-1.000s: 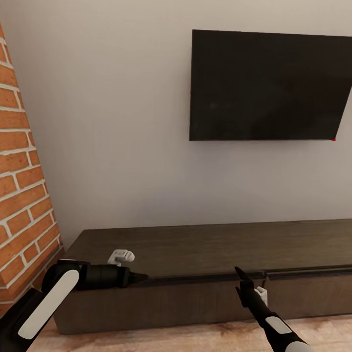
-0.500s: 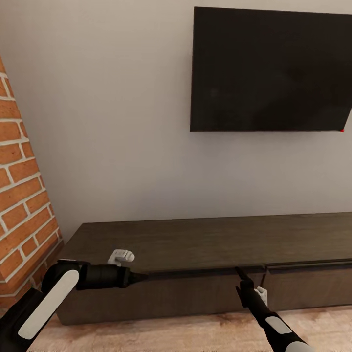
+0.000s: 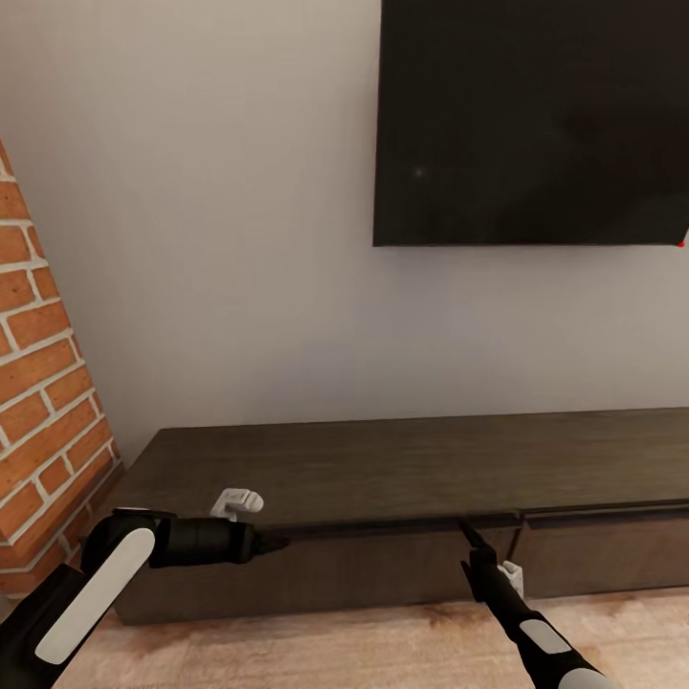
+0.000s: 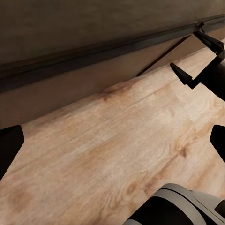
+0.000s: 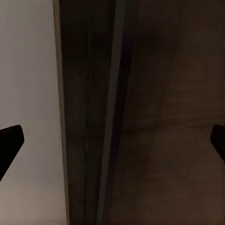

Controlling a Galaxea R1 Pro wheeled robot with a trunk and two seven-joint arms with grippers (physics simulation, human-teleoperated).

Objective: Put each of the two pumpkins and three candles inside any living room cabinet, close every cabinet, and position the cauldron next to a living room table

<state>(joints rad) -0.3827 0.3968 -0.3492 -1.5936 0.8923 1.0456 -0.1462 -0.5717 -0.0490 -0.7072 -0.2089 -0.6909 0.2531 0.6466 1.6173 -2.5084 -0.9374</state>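
Down low and closest, pale wood floor [image 3: 383, 651] running along the foot of the cabinet [image 3: 411, 469]. Just above that floor, reaching at the cabinet's front from the left end, the left gripper [image 3: 273, 544], its tip right at the dark gap under the cabinet's top. Wide open, with black fingertips [image 4: 9, 145] spread far apart in the left wrist view and only floor and cabinet front between them. Holding nothing. Further along the cabinet's front, near the upright seam between two drawer fronts, the right gripper [image 3: 474, 541], pointing up at that same dark gap. Also wide open, with dark fingertips [image 5: 10, 140] far apart in the right wrist view and bare brown cabinet wood between them. Nothing held there either. Seen too from the left wrist view, that right gripper close to the cabinet's front with its two prongs apart. Then the cabinet itself: long, low and dark brown, flat on top, drawer fronts looking shut and even. Beside the cabinet's left end, a red brick wall [image 3: 43, 383]. Behind the cabinet, a plain grey wall [image 3: 220, 239]. High above the cabinet's right half, a big black TV [image 3: 526, 124] hanging on that wall.
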